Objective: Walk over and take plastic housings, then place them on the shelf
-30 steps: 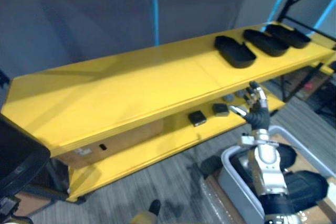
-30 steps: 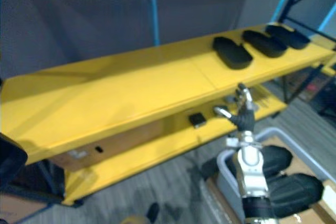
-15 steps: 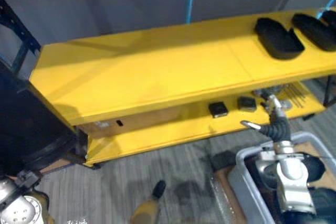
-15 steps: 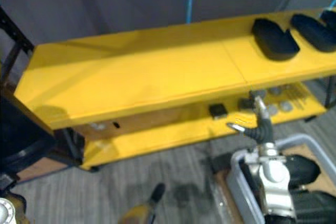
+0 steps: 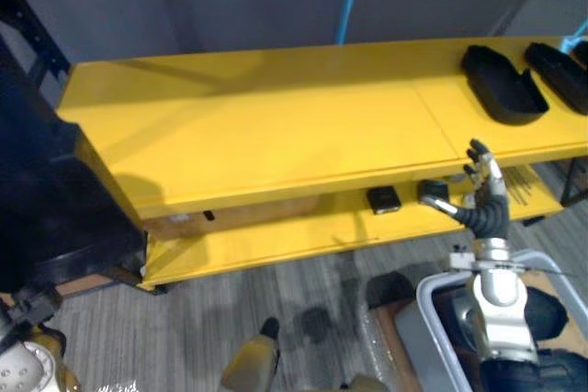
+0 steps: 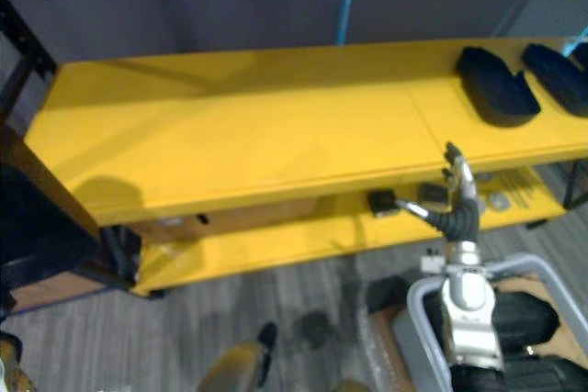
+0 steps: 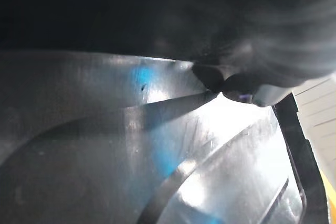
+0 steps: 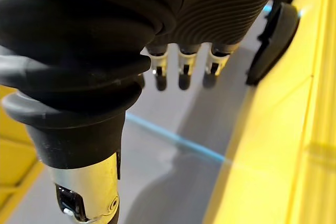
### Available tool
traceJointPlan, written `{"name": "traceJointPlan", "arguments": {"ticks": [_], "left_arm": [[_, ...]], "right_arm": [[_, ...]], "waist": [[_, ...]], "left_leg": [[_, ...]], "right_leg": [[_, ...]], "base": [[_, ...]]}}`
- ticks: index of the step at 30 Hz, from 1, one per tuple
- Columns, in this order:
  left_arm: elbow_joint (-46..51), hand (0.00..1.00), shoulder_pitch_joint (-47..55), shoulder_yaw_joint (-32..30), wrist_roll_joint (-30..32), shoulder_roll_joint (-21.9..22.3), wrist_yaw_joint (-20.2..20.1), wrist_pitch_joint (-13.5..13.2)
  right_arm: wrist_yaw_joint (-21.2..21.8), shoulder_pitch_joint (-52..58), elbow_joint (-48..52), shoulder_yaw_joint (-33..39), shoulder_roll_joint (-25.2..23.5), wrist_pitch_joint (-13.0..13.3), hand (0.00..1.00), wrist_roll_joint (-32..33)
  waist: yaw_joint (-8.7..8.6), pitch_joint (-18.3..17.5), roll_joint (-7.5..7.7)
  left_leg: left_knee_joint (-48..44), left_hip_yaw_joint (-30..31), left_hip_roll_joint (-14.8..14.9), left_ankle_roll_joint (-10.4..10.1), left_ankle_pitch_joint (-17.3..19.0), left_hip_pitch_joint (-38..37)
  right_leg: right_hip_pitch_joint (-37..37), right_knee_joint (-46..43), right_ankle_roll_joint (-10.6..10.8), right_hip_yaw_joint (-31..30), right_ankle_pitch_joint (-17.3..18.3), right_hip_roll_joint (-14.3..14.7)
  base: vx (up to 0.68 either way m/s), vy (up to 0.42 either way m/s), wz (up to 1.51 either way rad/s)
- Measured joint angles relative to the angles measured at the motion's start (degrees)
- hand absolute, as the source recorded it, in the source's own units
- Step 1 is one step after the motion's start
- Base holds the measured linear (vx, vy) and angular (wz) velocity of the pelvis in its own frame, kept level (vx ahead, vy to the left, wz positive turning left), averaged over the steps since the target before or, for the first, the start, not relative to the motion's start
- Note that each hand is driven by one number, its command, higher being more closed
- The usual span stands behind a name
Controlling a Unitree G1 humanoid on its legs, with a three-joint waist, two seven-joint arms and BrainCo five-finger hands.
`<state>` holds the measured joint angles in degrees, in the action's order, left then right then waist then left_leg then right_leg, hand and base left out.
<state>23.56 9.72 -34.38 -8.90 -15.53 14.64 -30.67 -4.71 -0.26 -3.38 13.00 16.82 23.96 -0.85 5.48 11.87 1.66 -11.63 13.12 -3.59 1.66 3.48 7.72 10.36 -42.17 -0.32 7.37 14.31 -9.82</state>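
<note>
Three black plastic housings (image 5: 501, 84) (image 5: 560, 71) lie on the right end of the yellow shelf's top board (image 5: 276, 126). My right hand (image 5: 482, 195) is raised in front of that board's front edge, fingers straight, thumb spread, holding nothing. In the right wrist view its fingers (image 8: 181, 69) point towards the grey wall behind the yellow board. A large black housing (image 5: 46, 181) looms at the far left, close to my head. My left arm (image 5: 20, 369) rises beneath it. The left wrist view looks onto glossy dark plastic (image 7: 131, 145) from very close.
A grey bin (image 5: 441, 305) at the lower right holds more black housings (image 5: 544, 308). On the lower shelf lie two small black boxes (image 5: 382, 199) (image 5: 432, 192) and small metal parts (image 6: 501, 199), with a cardboard box (image 5: 239, 213) further left. Grey carpet runs in front.
The camera has swung, so the shelf sits further right in view. My right hand stands against the shelf's edge, still open. The black housing at the left looms larger.
</note>
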Motion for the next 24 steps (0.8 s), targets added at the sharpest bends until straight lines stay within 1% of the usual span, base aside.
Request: {"name": "traceJointPlan", "arguments": {"ticks": [1, 2, 3, 4, 5, 6, 7, 8, 10, 11, 12, 13, 19, 22, 24], "left_arm": [[-0.52, 1.0, -0.96, 0.46, -0.05, -0.04, -0.09, 0.39], [-1.28, 1.0, -1.9, 1.44, -0.11, -0.05, -0.15, 0.91], [-2.06, 1.0, -3.03, 2.71, -0.1, -0.03, -0.4, 1.25], [-2.32, 1.0, -3.09, 4.02, -0.11, -0.04, -1.29, 1.56], [-2.31, 1.0, -2.87, 4.39, -0.09, -0.04, -1.9, 1.7], [-2.28, 1.0, -2.79, 5.11, -0.03, -0.09, -2.83, 2.34], [-2.21, 1.0, -2.72, 5.2, 0.0, -0.18, -3.14, 2.59], [-2.39, 1.0, -2.25, 5.71, -0.03, 1.46, -3.68, 3.0], [-2.13, 1.0, -0.13, 6.18, 0.21, 2.62, -4.34, 3.52], [-2.07, 1.0, 0.23, 6.16, 0.29, 2.59, -4.34, 3.53], [-1.95, 1.0, 0.3, 6.57, 0.35, 2.7, -4.35, 3.55], [0.11, 1.0, 0.55, 7.51, 0.4, 4.87, -4.78, 3.43], [0.11, 1.0, 0.54, 7.57, 0.39, 4.87, -4.77, 3.43], [0.11, 1.0, 0.5, 8.15, 0.28, 4.87, -4.72, 3.86], [0.11, 1.0, 0.29, 9.05, -0.02, 4.88, -4.73, 5.85]], "right_arm": [[0.0, 0.15, 0.31, 0.57, 0.02, 0.01, 0.0, 0.04], [-0.01, 0.35, 0.57, 1.58, 0.14, 0.01, 0.0, 0.09], [-0.26, 0.45, 0.74, 2.62, 0.18, 0.01, 0.0, 0.18], [-0.85, 0.59, 0.86, 3.46, 0.24, 0.0, 0.0, 0.78], [-1.2, 0.55, 0.92, 3.64, 0.3, -0.01, 0.0, 1.3], [-1.67, 0.44, 1.45, 3.84, 0.88, -0.04, 0.0, 2.38], [-1.63, 0.2, 1.47, 3.75, 1.11, -0.09, 0.0, 2.35], [-1.51, -1.2, 0.83, 3.67, 2.11, -0.31, 0.0, 2.37], [-0.67, -2.81, 0.33, 3.66, 3.9, -1.21, 0.0, 2.43], [-0.3, -3.13, 0.21, 3.66, 4.16, -1.58, 0.0, 2.45], [0.14, -2.97, 0.12, 3.72, 4.52, -1.84, 0.0, 3.0], [3.63, 0.54, 2.99, 6.66, -1.18, -1.7, 0.0, 7.44], [3.57, 0.71, 2.99, 6.68, -1.52, -1.7, 0.0, 7.66], [3.31, 1.94, 2.99, 7.52, -3.04, -1.71, 0.0, 9.93], [2.91, 2.3, 3.01, 8.26, -3.96, -1.78, 0.0, 12.01]], "waist": [[-0.39, -0.13, -0.13], [-0.7, -0.37, 0.07], [-1.73, -0.41, -0.11], [-2.15, -0.86, 0.35], [-2.0, -1.2, 0.76], [-1.62, -2.27, 2.32], [-1.32, -2.98, 3.35], [-0.5, -3.79, 2.3], [0.27, -5.61, -0.89], [0.38, -5.99, -1.53], [0.21, -6.62, -2.68], [-3.13, -9.46, -2.64], [-3.2, -9.48, -2.61], [-3.21, -9.49, -2.59], [-3.43, -9.5, -2.59]], "left_leg": [[-0.09, 0.56, 0.21, 0.0, 0.38, -0.47], [-0.16, 1.4, 0.41, -0.19, 0.9, -1.26], [-0.66, 2.89, 0.46, -0.66, 1.48, -1.82], [-1.08, 4.26, 0.41, -1.11, 2.35, -2.17], [-0.9, 4.8, 0.28, -1.54, 2.72, -2.49], [-0.85, 5.31, -0.5, -2.8, 3.75, -2.82], [-0.79, 5.09, -1.04, -3.32, 4.21, -2.79], [-1.24, 4.84, 0.12, -4.09, 5.22, -2.84], [-0.5, -0.37, 3.77, -5.08, 5.93, -2.84], [0.04, -1.26, 4.46, -5.1, 5.94, -3.21], [1.8, -3.06, 5.74, -5.18, 5.89, -4.57], [6.2, -8.81, 5.6, -5.48, 4.94, -7.65], [6.1, -8.84, 5.31, -5.25, 4.73, -7.76], [6.06, -8.83, 4.94, -5.07, 4.55, -7.75], [6.24, -8.8, 4.63, -4.99, 4.52, -7.61]], "right_leg": [[0.62, 3.22, 0.1, -0.52, 0.1, 0.67], [1.31, 7.27, 0.33, -2.33, -0.02, 1.64], [1.56, 12.31, 1.13, -5.09, -0.58, 2.61], [1.51, 16.89, 2.48, -6.79, -1.78, 2.94], [1.33, 19.37, 3.0, -6.86, -2.8, 2.88], [-0.37, 26.04, 3.21, -5.9, -7.2, 1.96], [-0.97, 28.38, 2.85, -5.73, -9.92, 1.47], [-2.53, 31.16, 6.23, -4.9, -12.56, 2.08], [-5.48, 37.09, 4.84, -3.65, -14.7, 4.93], [-6.05, 38.15, 4.62, -3.39, -15.01, 5.44], [-7.4, 39.39, 4.56, -2.68, -15.06, 6.31], [-11.37, 43.95, 4.62, -1.04, -16.28, 5.05], [-11.37, 43.95, 4.68, -1.06, -16.32, 4.8], [-11.37, 43.9, 4.84, -1.15, -16.44, 4.47], [-11.37, 43.79, 4.91, -1.18, -16.48, 4.16]], "base": [[-0.19, 0.156, 0.35], [-0.18, 0.133, 0.53], [-0.18, 0.116, 0.78], [-0.13, 0.048, 0.75], [-0.05, -0.068, 0.73], [0.01, -0.128, 0.46], [0.11, -0.215, 0.41], [0.17, -0.186, 0.15], [0.24, -0.205, 0.01], [0.24, -0.219, -0.03], [0.14, -0.126, 0.0], [0.09, -0.081, 0.03], [0.0, 0.0, 0.0], [0.0, 0.0, 0.0], [0.0, 0.0, 0.0]]}}
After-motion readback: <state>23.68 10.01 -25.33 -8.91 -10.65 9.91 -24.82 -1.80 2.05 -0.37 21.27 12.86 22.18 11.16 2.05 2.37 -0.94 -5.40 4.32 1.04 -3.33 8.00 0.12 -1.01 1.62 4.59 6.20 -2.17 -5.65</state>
